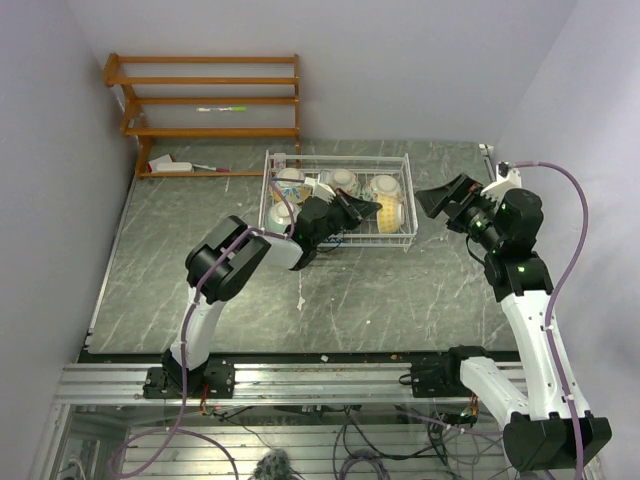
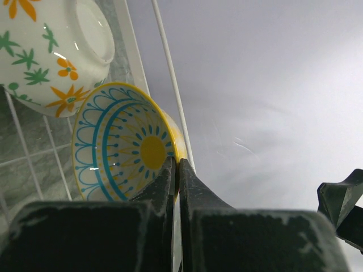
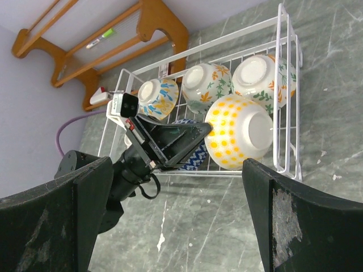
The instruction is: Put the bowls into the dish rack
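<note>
The white wire dish rack (image 1: 405,205) stands at the back middle of the table with several bowls in it. My left gripper (image 2: 177,162) is shut on the rim of a bowl (image 2: 122,144) painted yellow and blue inside. From the right wrist view that bowl (image 3: 238,133) is white with yellow dots outside and lies on its side in the rack's near right corner, the left gripper (image 3: 209,127) pinching its edge. An orange-floral bowl (image 2: 45,51) rests just beside it. My right gripper (image 1: 445,198) hangs open to the right of the rack, holding nothing.
Other bowls (image 3: 207,85) (image 3: 264,76) (image 3: 157,96) lie along the rack's far side, and a blue-patterned one (image 3: 190,153) sits under the left arm. A brown wooden shelf (image 1: 200,100) stands at the back left with a pen (image 1: 222,108) on it.
</note>
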Robot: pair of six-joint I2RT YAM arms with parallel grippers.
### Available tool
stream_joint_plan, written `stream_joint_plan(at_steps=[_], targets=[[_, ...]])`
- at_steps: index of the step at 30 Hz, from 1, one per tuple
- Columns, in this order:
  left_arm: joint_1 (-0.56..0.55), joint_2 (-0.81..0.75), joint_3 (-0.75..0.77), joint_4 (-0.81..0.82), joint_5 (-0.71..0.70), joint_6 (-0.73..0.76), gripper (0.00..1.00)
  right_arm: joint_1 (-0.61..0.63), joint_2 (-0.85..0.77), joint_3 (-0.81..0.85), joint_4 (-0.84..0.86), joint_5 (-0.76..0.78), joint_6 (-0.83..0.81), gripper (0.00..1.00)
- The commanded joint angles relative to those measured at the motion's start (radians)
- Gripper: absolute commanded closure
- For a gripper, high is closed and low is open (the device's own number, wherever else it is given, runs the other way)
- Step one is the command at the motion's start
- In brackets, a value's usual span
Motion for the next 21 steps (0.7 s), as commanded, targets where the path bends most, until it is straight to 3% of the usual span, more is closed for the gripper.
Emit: stream_joint_plan(at_steps=[1, 9, 21], targets=[[0.004, -0.041, -0.036, -0.068, -0.052, 0.054, 0.91, -0.009, -0.002, -0.008, 0.027, -0.013, -0.004, 0.03], [0.010, -0.093, -0.035, -0.260, -0.084, 0.108, 0.79, -0.011, -0.002, -0.016, 0.031, -0.015, -0.003, 0.03], [0.035, -0.142, -0.082, -0.343, -0.118, 0.150, 0.52, -0.011, 0.000, -0.029, 0.042, -0.027, 0.002, 0.03]])
